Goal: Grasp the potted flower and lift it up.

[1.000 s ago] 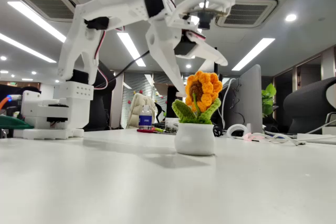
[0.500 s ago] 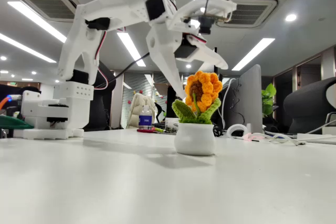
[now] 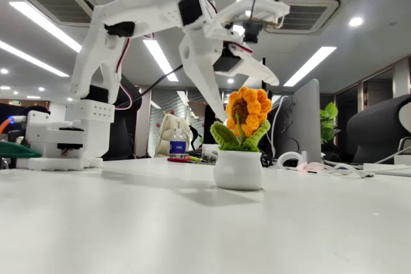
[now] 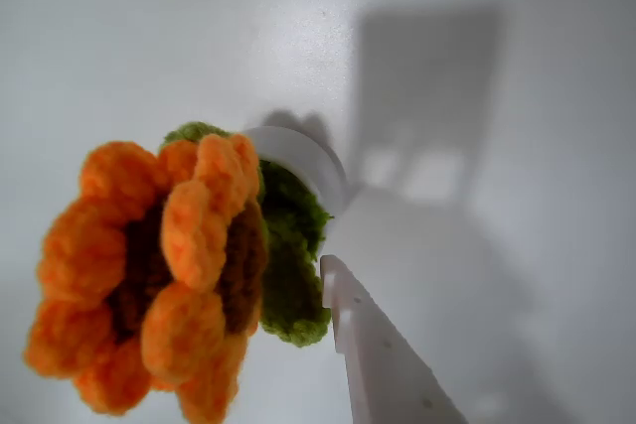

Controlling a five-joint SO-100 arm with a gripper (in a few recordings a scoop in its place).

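Observation:
The potted flower (image 3: 246, 131), an orange crocheted sunflower with a brown centre and green leaves in a round white pot (image 3: 238, 170), stands on the white table. My white gripper (image 3: 249, 98) hangs open at blossom height. Its long finger (image 3: 209, 85) points down just left of the blossom and the other finger (image 3: 257, 68) reaches over the blossom's top right. From the wrist view, the blossom (image 4: 159, 285) fills the lower left, close up. The pot's rim (image 4: 303, 161) shows behind it. One white finger (image 4: 383, 359) lies just right of the leaves. Nothing is gripped.
My arm's base (image 3: 64, 139) stands at the left of the table (image 3: 192, 229). Behind the pot are a small bottle (image 3: 178, 142), a monitor (image 3: 308, 120), a leafy green plant (image 3: 329, 120), cables and chairs. Bare tabletop lies in front of the pot.
Over the last second the gripper shifted and tilted very slightly beside the blossom. In the last half second it has barely moved. The flower stands where it was.

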